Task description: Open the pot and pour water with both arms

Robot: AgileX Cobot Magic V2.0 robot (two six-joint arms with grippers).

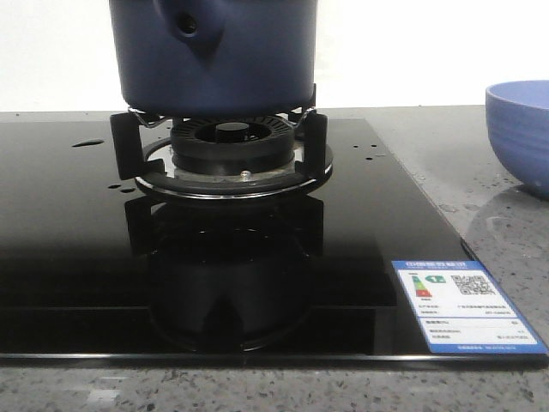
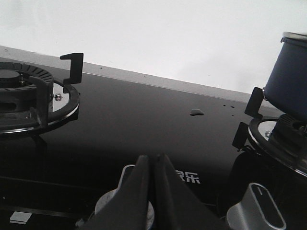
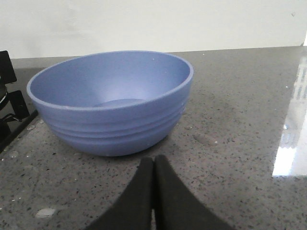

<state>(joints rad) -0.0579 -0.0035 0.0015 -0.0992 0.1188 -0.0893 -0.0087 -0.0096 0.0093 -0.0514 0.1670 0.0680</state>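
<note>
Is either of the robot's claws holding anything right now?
No. The left gripper and the right gripper are both shut on nothing; the pot sits on the burner, untouched.

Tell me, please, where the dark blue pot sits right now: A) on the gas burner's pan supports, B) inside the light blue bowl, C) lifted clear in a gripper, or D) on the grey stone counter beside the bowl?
A: the dark blue pot rests on the black pan supports over the burner, apart from the light blue bowl on the counter.
</note>
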